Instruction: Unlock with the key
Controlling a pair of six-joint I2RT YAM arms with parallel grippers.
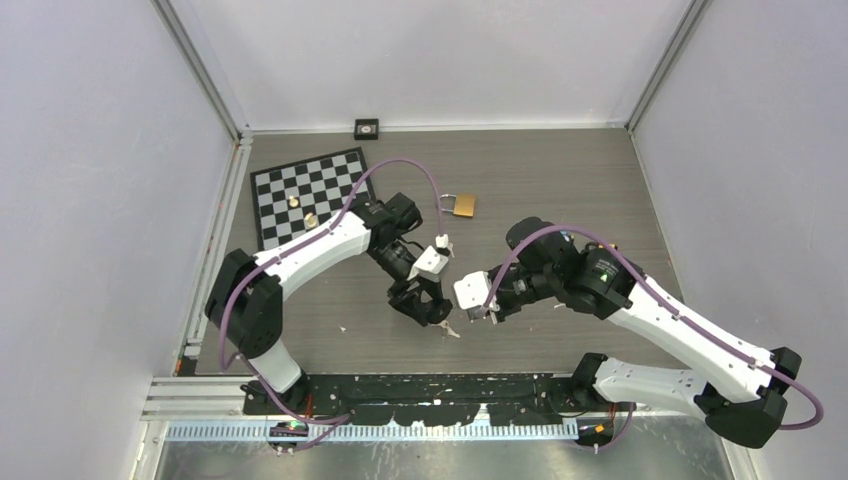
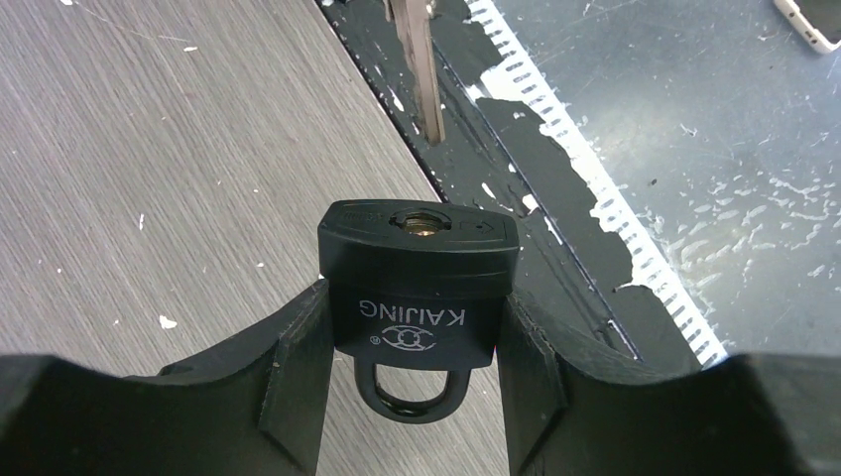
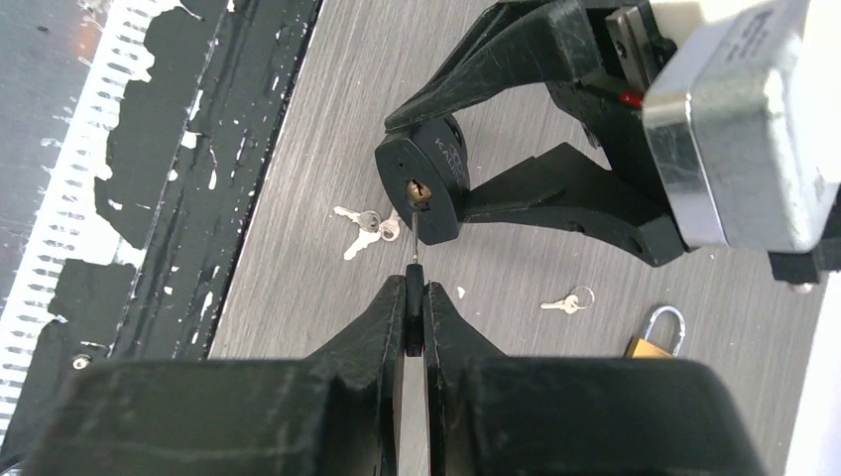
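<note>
Our left gripper (image 2: 417, 332) clamps the black padlock (image 2: 418, 273), keyhole (image 2: 423, 222) turned right, so our right gripper (image 3: 415, 296), pinching the key (image 3: 416, 236), can aim its tip straight in.

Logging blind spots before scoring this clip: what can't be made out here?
Key head: between the right fingers in right wrist view; cut off by the top edge in left wrist view.
Black padlock, shackle ends: left wrist view, behind its body.
Two small pieces on the checkerboard: top view, too small to identify.
</note>
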